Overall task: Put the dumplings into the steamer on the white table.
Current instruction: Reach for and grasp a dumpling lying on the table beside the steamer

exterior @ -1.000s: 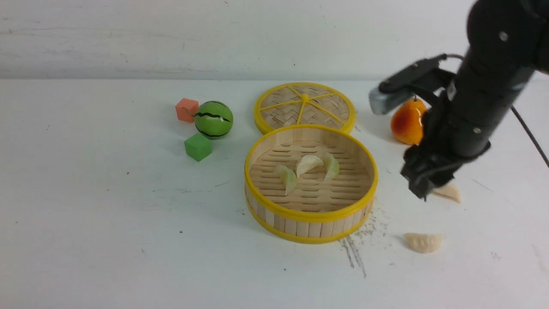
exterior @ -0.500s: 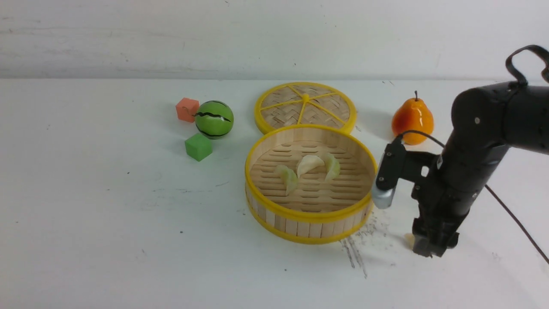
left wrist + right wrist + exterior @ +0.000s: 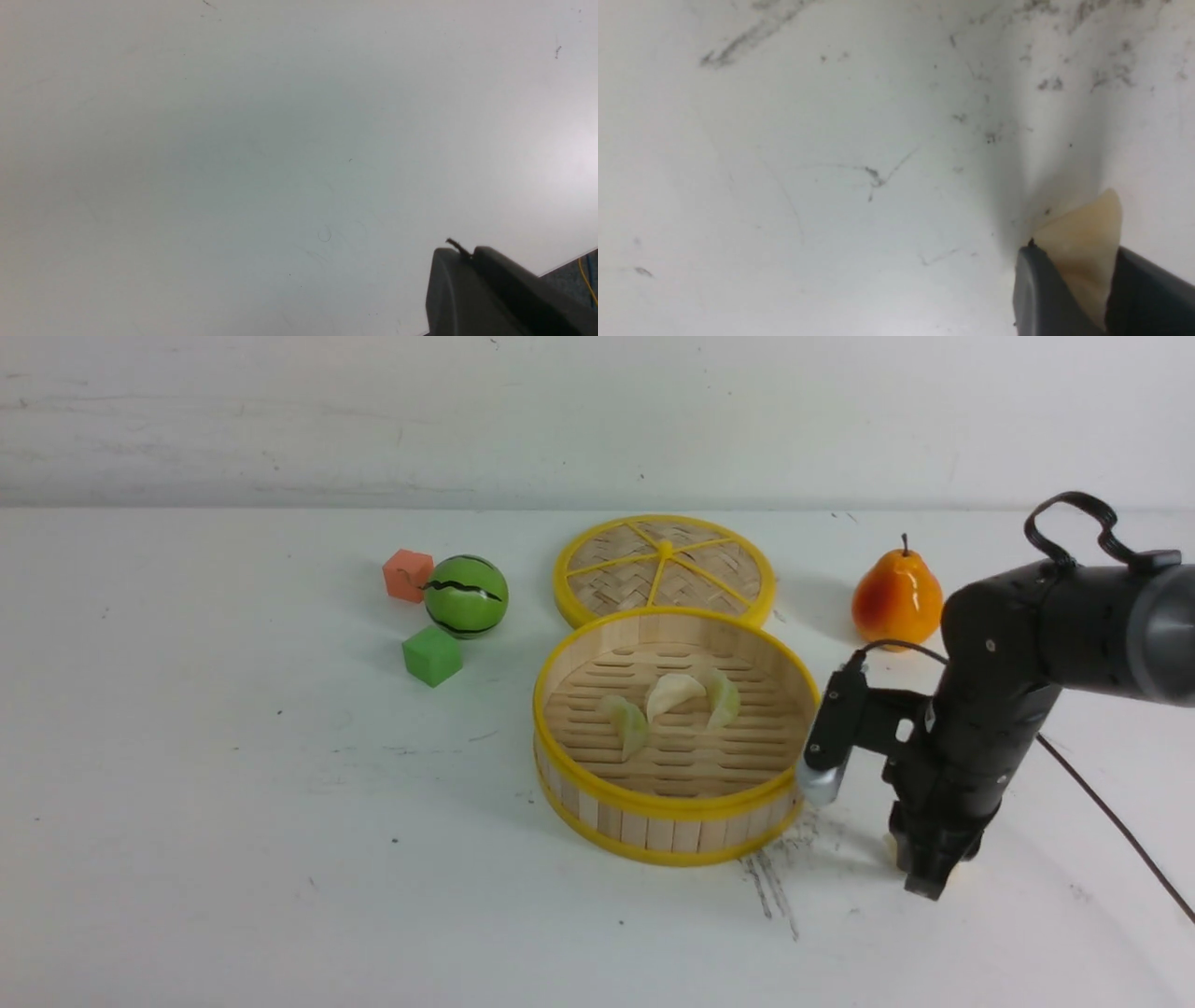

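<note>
the right gripper (image 3: 926,879) points straight down at the white table (image 3: 233,784), just to the right of the steamer (image 3: 672,805) and apart from it, with its tips at or just above the surface. in the right wrist view a cream dumpling (image 3: 1083,233) sits between the two dark fingers (image 3: 1041,294), and this gripper is still closing on it. whether it has left the table i cannot tell. from the front only a pale sliver of it shows beside the fingertips. the steamer stands mid-table with three dumplings close together on its slatted floor: a greenish one (image 3: 627,723), a cream one (image 3: 674,693) and a second greenish one (image 3: 724,698). the woven lid (image 3: 663,567) lies flat just behind the steamer. a pear (image 3: 894,597) stands upright to the right of the lid, beyond the right arm. to the left of the lid is a watermelon ball (image 3: 466,595), with an orange cube (image 3: 407,575) beside it and a green cube (image 3: 431,655) in front. dark scuffs (image 3: 770,887) mark the table between steamer and gripper. the left gripper (image 3: 467,261) shows only in its wrist view, fingers pressed together, closed, over the white tabletop.
</note>
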Controlling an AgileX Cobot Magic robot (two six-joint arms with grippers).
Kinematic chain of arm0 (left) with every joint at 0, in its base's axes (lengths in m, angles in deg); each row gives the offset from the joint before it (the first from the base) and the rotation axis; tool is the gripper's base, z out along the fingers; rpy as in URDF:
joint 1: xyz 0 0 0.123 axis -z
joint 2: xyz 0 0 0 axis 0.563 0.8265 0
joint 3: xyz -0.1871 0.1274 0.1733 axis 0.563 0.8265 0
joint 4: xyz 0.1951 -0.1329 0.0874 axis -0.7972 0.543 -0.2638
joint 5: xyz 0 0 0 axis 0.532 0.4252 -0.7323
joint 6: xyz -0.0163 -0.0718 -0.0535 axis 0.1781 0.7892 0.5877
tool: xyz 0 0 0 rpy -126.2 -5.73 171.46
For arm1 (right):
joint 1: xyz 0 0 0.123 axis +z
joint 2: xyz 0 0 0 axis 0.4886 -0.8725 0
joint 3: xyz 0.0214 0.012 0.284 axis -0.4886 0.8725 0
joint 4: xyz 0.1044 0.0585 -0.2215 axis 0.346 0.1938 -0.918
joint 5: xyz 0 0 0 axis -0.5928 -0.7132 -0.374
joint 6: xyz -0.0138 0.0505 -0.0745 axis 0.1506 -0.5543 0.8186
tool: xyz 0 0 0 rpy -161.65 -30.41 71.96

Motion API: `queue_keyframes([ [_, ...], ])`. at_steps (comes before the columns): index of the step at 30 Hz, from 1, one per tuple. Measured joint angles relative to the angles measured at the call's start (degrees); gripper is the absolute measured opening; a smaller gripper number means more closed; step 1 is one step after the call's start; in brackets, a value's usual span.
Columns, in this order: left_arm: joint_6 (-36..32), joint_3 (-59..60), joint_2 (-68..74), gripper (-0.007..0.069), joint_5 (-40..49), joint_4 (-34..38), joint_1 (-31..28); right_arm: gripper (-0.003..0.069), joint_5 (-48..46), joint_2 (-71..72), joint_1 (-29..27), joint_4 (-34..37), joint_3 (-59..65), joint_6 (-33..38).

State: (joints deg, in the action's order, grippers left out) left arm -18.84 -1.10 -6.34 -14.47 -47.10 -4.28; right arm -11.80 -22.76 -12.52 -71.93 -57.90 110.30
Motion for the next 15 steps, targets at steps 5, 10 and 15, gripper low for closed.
queue_keyframes([
  [5,0.0,0.0,0.0,0.0038,-1.22,-0.05,0.0,0.0116,-8.7,0.19,0.07,6.7,-5.67,-1.25],
  [10,0.0,0.0,0.0,0.0038,-2.47,-0.23,0.0,-0.0014,-17.23,1.38,3.07,13.7,-17.26,-8.33],
  [15,0.0,0.0,0.0,0.0041,-3.5,-0.55,0.0,-0.0015,-17.33,0.52,9.3,15.47,-27.9,-19.32],
])
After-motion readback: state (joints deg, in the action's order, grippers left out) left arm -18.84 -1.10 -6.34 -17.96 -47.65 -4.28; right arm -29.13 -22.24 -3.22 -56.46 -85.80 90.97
